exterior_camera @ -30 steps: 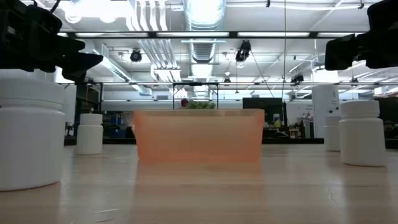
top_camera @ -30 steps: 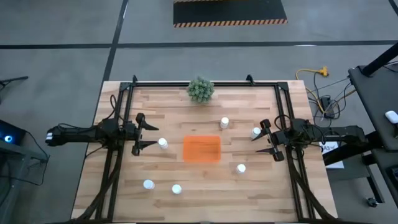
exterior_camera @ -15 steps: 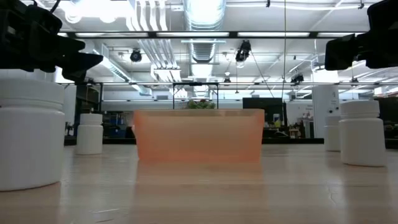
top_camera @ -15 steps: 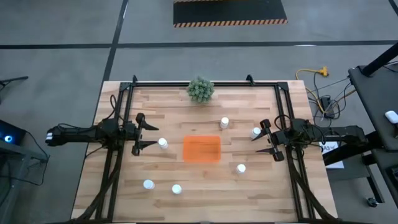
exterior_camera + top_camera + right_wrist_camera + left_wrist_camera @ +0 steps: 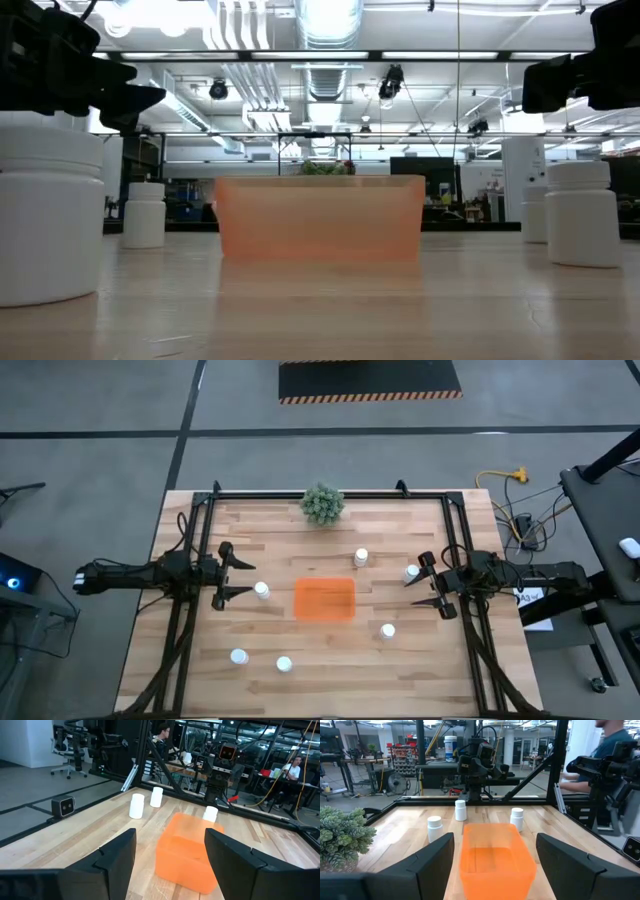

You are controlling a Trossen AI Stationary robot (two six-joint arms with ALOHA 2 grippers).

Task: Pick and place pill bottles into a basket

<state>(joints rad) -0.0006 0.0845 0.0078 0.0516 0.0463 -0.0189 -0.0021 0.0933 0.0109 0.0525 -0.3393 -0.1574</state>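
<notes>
The orange tray (image 5: 324, 599) lies flat at the table's middle. Six white pill bottles stand upright on the wood around it: one (image 5: 262, 590) left of it, two (image 5: 361, 557) (image 5: 412, 572) at its far right, one (image 5: 388, 630) at its near right, two (image 5: 238, 656) (image 5: 284, 664) near the front edge. My left gripper (image 5: 249, 577) is open and empty left of the tray, beside the left bottle. My right gripper (image 5: 411, 592) is open and empty right of the tray. Each wrist view shows the tray (image 5: 492, 855) (image 5: 187, 852) ahead between the open fingers.
A small green bushy plant (image 5: 322, 504) stands at the far edge, behind the tray. Dark frame rails (image 5: 190, 620) (image 5: 470, 630) run along the table's left and right sides. People (image 5: 615, 740) (image 5: 292, 767) are in the room beyond the table.
</notes>
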